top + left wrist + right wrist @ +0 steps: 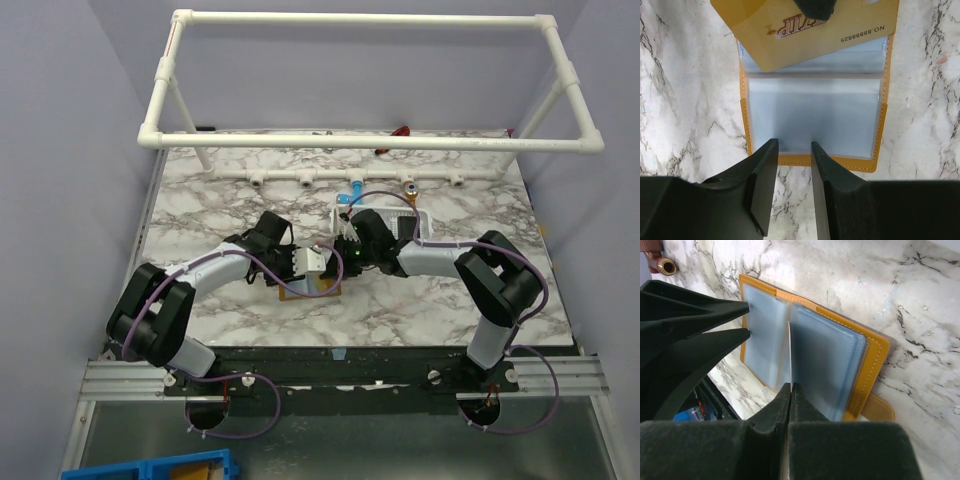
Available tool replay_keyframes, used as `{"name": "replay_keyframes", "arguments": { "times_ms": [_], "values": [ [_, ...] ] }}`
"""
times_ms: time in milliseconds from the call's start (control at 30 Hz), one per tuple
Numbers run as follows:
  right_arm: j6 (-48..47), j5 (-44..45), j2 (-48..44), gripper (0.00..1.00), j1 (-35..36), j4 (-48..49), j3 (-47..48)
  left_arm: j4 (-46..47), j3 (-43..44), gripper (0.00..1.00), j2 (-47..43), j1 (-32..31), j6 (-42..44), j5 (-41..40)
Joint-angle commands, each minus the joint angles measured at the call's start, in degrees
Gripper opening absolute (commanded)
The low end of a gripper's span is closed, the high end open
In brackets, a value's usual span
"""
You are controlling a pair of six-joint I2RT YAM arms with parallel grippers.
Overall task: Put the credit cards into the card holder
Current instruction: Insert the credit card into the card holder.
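- Surface: a white marble-pattern worktop (450,310) with grey veining.
- Room: plain lilac walls (60,150) close in on three sides. A white pipe frame (370,142) stands over the far half of the worktop.
- Other items: one white mesh basket (422,222) sits just behind the right arm's wrist. One blue bin (150,467) shows at the lower left corner of the top view.
- Writing: the gold credit card (805,37) carries "VIP" in red-brown letters and "NO.88888825" in dark print. Both read upside-down in the left wrist view.
- Count: two arms, one card holder, one card in view.
- Card holder (815,115): orange-brown, lying open and flat at the centre of the worktop, where the two arms meet. Clear plastic sleeves (825,365) face upward. Its snap tab (880,410) sticks out at the lower right of the right wrist view.
- Right hand (790,387): fingers pressed together on the gold credit card, which appears edge-on as a thin pale line in the right wrist view.
- Card position: tilted across the upper half of the open holder in the left wrist view, overlapping the upper sleeve. Whether its edge has entered a sleeve cannot be told.
- Left hand (793,147): fingers apart with nothing between them. The tips sit at the holder's bottom border in the left wrist view.
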Motion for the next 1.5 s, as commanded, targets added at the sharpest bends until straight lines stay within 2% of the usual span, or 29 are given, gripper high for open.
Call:
{"name": "replay_keyframes", "arguments": {
  "times_ms": [0, 500, 900, 1467],
  "values": [
    [2.2, 0.2, 0.2, 0.01, -0.2, 1.4, -0.7, 0.6, -2.0, 0.34, -2.0, -1.1, 1.2, -2.6],
    [2.4, -6.1, 3.3, 0.01, -0.2, 4.6, -0.3, 0.6, -2.4, 0.31, -1.8, -2.5, 0.8, -4.3],
    [2.0, -5.4, 7.0, 0.01, -0.3, 0.6, 3.6, 0.6, -2.3, 0.28, -1.7, -2.6, 0.6, -4.1],
    [3.8, -4.2, 10.1, 0.01, -0.2, 1.9, 5.1, -3.1, -2.4, 0.28, -2.7, -4.1, 0.9, -2.1]
  ]
}}
